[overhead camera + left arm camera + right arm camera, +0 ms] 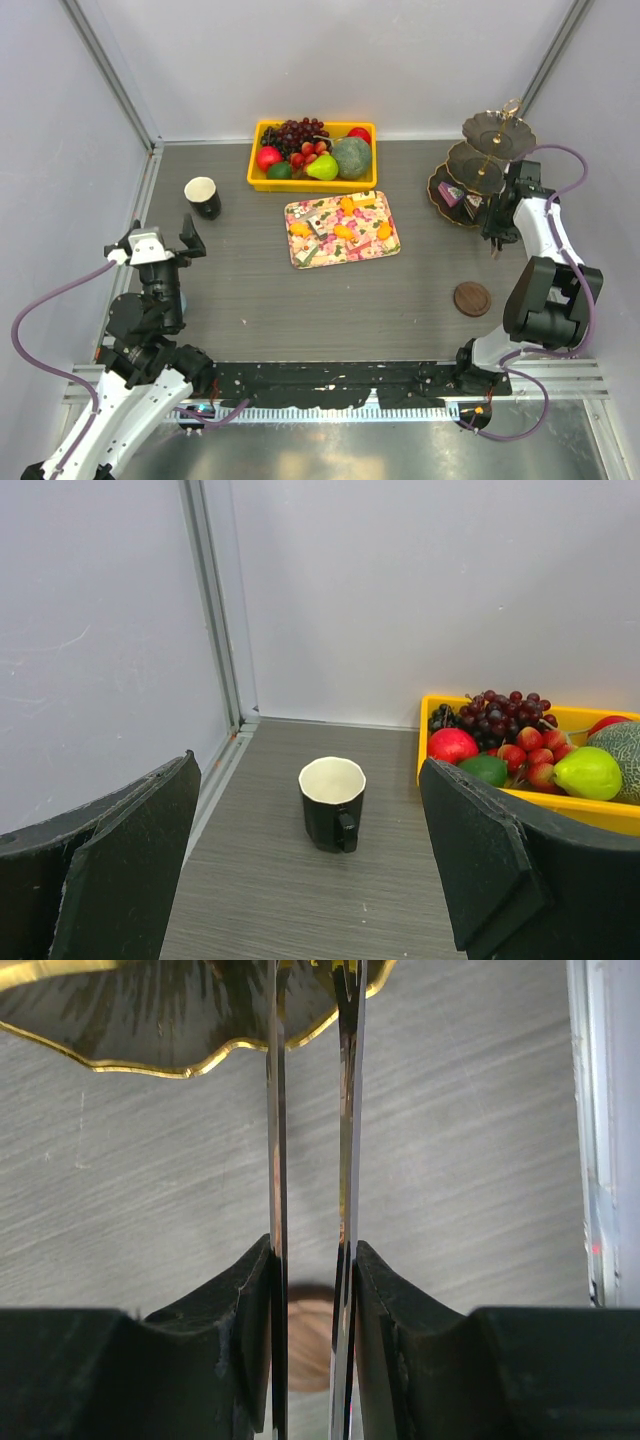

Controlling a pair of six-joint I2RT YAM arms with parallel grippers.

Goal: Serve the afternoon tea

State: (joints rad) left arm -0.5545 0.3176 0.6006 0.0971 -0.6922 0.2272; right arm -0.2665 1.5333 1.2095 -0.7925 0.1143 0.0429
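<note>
Two claws, unlike.
Wide and empty, the left gripper [308, 772] faces the black cup [332, 807]; the right wrist view shows the right gripper [312, 1252] clamped on metal tongs [277, 1110] by the stand [150, 1058].

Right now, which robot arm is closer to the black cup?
Left. The left arm, jaws open, faces the black cup from close by; the right arm, jaws clamping metal tongs, is across the table beside the tiered stand.

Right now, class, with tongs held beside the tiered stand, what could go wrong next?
1. The tips of the tongs reach the gold rim of the stand; a swing of the right gripper could knock it.
2. The open left gripper faces the black cup; a misjudged approach might tip it.
</note>
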